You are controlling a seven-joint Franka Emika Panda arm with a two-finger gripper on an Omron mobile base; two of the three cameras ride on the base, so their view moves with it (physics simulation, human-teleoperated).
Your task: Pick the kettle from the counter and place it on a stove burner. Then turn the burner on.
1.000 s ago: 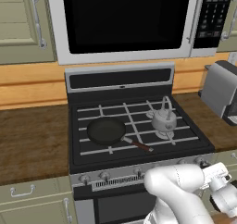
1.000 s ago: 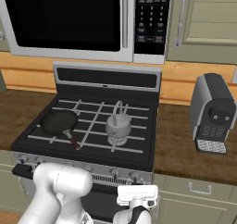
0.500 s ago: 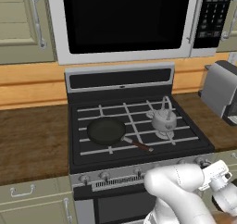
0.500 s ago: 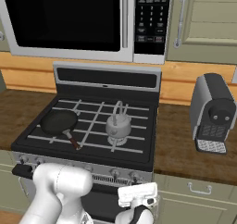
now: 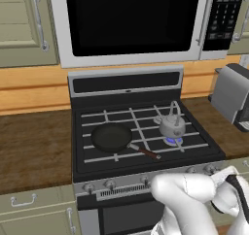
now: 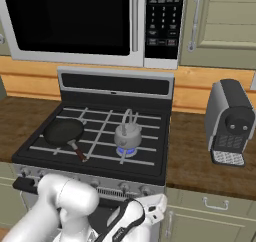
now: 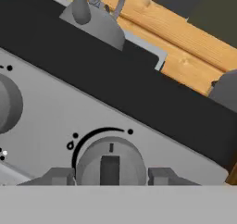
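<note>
Kettle (image 5: 172, 125) sits upright on the front right stove burner (image 5: 170, 141), on the light grey grate bars; blue flame visible beneath it. It stands well behind and above the tool (image 7: 109, 174), which is down at the stove's front control panel (image 7: 55, 112). In the hand view the kettle appears at the top edge, beyond the black stove top.

Tool: two fingertips (image 7: 56, 175) stand apart, one on each side of a round grey knob (image 7: 110, 164). Whether the pads touch the knob I cannot tell. The knob's pointer mark is at its top, within a black arc printed on the panel.

Arm pose: folded low in front of the stove, white elbow bulking at the bottom of both base views, wrist turned in toward the panel's right end.

Counts: 1 kettle; 1 black frying pan (image 5: 112, 137) on the left front grate, handle pointing toward the kettle side, apart from it; 2 knobs in the hand view, the second (image 7: 8, 103) partly cut off at the left. 1 microwave (image 5: 136, 20) above. 1 coffee machine (image 6: 229, 122) on the brown surface (image 6: 200, 161) right of the stove.
</note>
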